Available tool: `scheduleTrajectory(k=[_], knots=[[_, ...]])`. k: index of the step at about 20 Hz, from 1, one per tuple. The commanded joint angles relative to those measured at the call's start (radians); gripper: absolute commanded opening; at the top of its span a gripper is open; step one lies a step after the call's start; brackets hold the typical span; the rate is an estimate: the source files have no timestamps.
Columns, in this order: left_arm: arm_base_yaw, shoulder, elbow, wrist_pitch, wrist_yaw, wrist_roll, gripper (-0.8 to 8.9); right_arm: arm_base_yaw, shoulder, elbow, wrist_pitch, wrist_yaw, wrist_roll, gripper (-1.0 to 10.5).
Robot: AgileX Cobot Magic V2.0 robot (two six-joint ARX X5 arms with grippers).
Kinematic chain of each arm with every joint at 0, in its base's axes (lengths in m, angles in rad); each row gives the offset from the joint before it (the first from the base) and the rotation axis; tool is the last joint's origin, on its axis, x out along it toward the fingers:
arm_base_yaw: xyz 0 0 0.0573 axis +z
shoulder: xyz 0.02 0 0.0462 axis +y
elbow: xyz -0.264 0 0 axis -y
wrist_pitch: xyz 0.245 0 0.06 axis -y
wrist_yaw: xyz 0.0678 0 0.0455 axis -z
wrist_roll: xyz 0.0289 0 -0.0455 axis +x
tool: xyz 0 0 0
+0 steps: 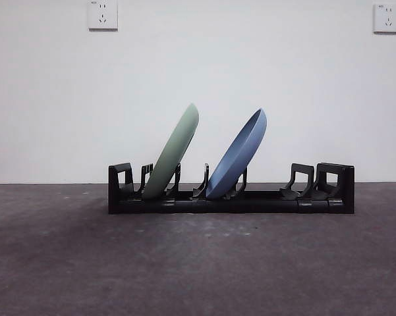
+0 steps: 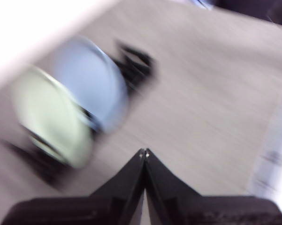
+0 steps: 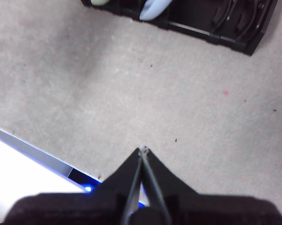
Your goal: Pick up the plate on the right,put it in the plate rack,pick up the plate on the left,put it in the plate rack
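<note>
- We are seeing both plates already seated in the plate rack: the green plate leaning in a slot toward one end, the blue plate leaning the same way in a slot near the middle, with a prong between them and the two apart.
- We are judging the placing work as done, so the step in hand is the retreat; doing it well means clearing the rack without brushing either rim.
- We are holding the left gripper pinched together with nothing between its tips; the plates and rack lie well ahead of the fingertips and off to one side, and its view is smeared, so we cannot read finer detail there.
- We are holding the right gripper pressed closed and empty too, over bare table; the rack lies far beyond its fingertips, with only the feet of the two plates showing at the far edge.
- We are keeping both fingertip pairs away from the leaning plates, since a nudge at the top rim could, we think, tip one over its prong.
- We are checking that each plate foot sits down in its slot.
</note>
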Motion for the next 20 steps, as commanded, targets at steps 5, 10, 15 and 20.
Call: scheduleTrajectory(k=[5, 10, 15, 20], knots=[[0.435, -0.1, -0.058, 0.198, 0.24, 0.216, -0.04, 0.001, 0.091, -0.01, 0.064, 0.005, 0.008, 0.0], [0.682, -0.341, -0.418, 0.531, 0.261, 0.216, -0.04, 0.001, 0.148, -0.01, 0.182, 0.005, 0.008, 0.0], [0.748, -0.606, -0.877, 0.742, 0.18, 0.111, -0.04, 0.001, 0.182, -0.01, 0.336, 0.006, 0.008, 0.0], [0.761, -0.75, -1.112, 0.742, 0.136, 0.009, -0.04, 0.001, 0.192, -0.01, 0.443, 0.024, 0.007, 0.0]])
